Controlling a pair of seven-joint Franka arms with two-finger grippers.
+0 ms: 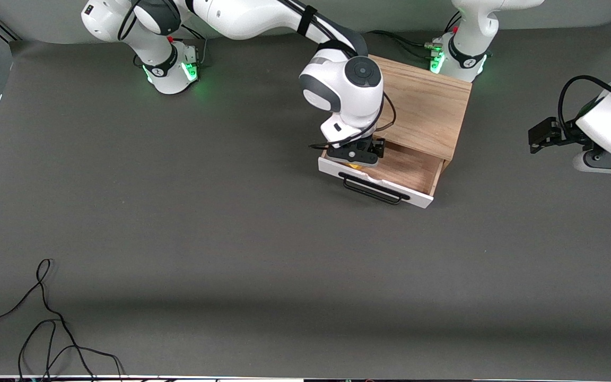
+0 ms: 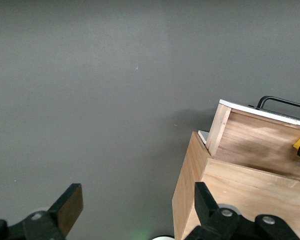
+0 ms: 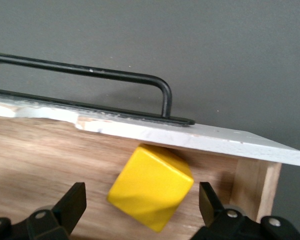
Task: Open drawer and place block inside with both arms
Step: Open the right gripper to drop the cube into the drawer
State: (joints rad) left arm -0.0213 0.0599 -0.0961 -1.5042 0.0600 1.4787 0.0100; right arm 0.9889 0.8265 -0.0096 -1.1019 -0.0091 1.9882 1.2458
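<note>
The oak box (image 1: 422, 103) stands near the left arm's base with its drawer (image 1: 409, 168) pulled open, white front panel (image 1: 377, 184) and black handle (image 1: 373, 190) toward the front camera. My right gripper (image 1: 356, 155) hangs over the drawer's end toward the right arm. In the right wrist view it (image 3: 141, 202) is open, its fingers (image 3: 75, 202) apart from the yellow block (image 3: 151, 192), which sits in the drawer against the front panel's inside (image 3: 190, 137). The block (image 1: 355, 166) barely shows under the gripper. My left gripper (image 1: 539, 137) waits open (image 2: 137, 202) beside the box (image 2: 190, 185).
Loose black cables (image 1: 45, 329) lie on the grey table near the front camera at the right arm's end. The right arm's base (image 1: 170, 63) and the left arm's base (image 1: 459, 55) stand along the table's edge farthest from the front camera.
</note>
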